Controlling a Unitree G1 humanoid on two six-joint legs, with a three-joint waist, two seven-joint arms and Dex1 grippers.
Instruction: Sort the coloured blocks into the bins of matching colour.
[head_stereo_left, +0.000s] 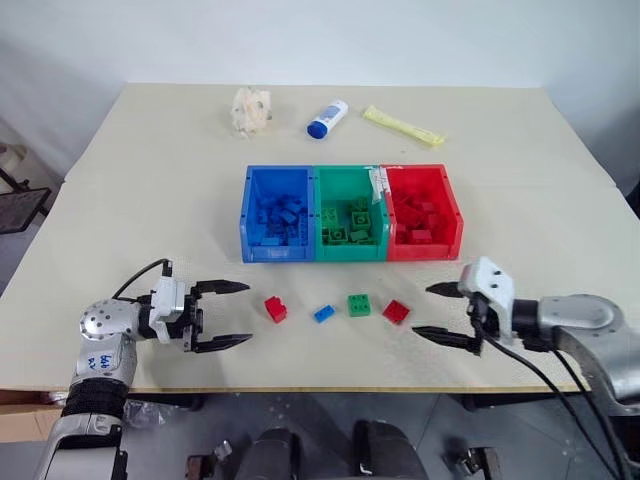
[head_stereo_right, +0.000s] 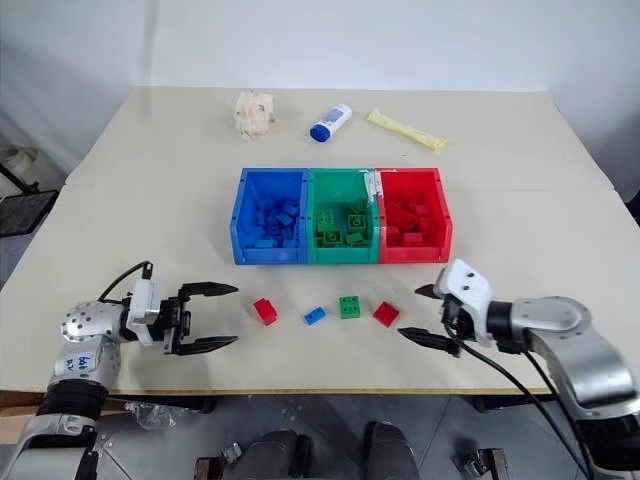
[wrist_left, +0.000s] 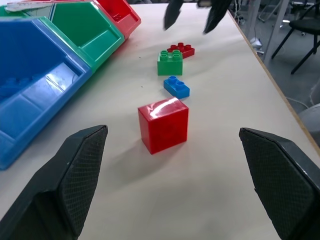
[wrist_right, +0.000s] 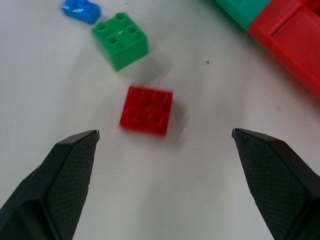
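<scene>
You've got both grippers, left gripper (head_stereo_left: 232, 314) & right gripper (head_stereo_left: 437, 311), spread wide, empty; four blocks (head_stereo_left: 359, 305) between, seemingly untouched.

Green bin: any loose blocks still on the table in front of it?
Yes, a green block sits on the table before the green bin, in a row with two red blocks and a blue one.

Silver arms, black cables, white wrists, black textured fingers (wrist_left: 75, 175)
</scene>
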